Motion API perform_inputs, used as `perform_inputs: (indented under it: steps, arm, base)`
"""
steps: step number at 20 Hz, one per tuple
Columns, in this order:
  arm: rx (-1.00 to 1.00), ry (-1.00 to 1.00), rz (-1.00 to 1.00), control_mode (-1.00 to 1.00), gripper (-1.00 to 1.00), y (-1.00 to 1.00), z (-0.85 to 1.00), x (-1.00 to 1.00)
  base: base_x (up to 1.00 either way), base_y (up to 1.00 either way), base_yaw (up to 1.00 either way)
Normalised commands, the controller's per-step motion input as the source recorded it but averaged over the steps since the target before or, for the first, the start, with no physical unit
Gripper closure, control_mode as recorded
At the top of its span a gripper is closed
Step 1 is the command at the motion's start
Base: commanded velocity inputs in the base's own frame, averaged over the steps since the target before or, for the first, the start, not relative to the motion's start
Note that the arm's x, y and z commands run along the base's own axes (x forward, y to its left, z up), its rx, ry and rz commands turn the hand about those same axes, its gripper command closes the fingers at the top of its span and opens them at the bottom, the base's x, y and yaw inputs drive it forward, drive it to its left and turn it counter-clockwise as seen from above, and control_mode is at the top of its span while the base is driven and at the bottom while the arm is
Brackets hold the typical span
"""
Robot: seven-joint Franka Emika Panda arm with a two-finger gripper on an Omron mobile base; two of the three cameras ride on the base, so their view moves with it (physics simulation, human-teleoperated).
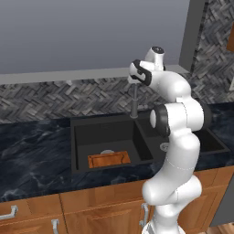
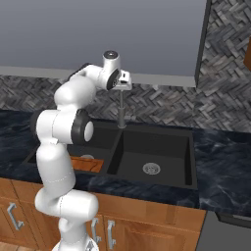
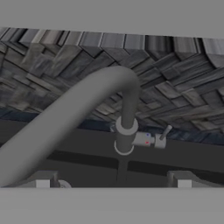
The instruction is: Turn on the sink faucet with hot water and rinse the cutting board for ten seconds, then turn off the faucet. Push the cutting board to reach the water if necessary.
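A: Where do you stand right now?

B: Your gripper (image 2: 124, 84) hangs at the top of the faucet (image 2: 121, 110), fingers (image 3: 43, 180) spread wide with nothing between them. The board (image 1: 109, 159) lies flat on the floor of the left basin of the sink (image 1: 80, 130), close to the front wall. I see no water running.

A: What could go wrong from here?

B: My guess is the lever (image 3: 162, 134). It's a small stub low on the side of the stem, and your hand is up by the bend of the spout. If you come down carelessly, the open fingers could catch the spout and swing it instead of the lever. Push the lever the wrong way and you could get cold water, not hot. Also, where the spout points decides which basin gets the stream; if it lands away from the board, you'll have to push the board under it.

A: Which view helps you most?

B: The hand view gives you the lever and the curve of the spout up close; the base views give only a slim stem there. The left base view gives the whole board; in the right base view your own arm covers part of it. The right base view adds the right basin and its drain (image 2: 151, 168)
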Motion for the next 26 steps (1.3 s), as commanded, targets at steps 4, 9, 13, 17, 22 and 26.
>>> perform_inputs:
  steps: [4,9,13,17,22,26]
  arm:
    - [0.00,0.00,0.00,-1.00,-1.00,0.22,-0.03,0.00]
    - [0.00,0.00,0.00,-1.00,-1.00,0.25,-0.01,0.02]
    - [0.00,0.00,0.00,-1.00,-1.00,0.24,0.00,0.06]
    - [0.00,0.00,0.00,-1.00,-1.00,0.23,0.00,0.07]
    - [0.00,0.00,0.00,-1.00,-1.00,0.24,0.00,0.06]
    - [0.00,0.00,0.00,-1.00,-1.00,0.23,0.00,0.05]
  base:
    - [0.00,0.00,0.00]
    - [0.00,0.00,0.00]
    - [0.00,0.00,0.00]
    - [0.00,0.00,0.00]
    - [0.00,0.00,0.00]
    - [0.00,0.00,0.00]
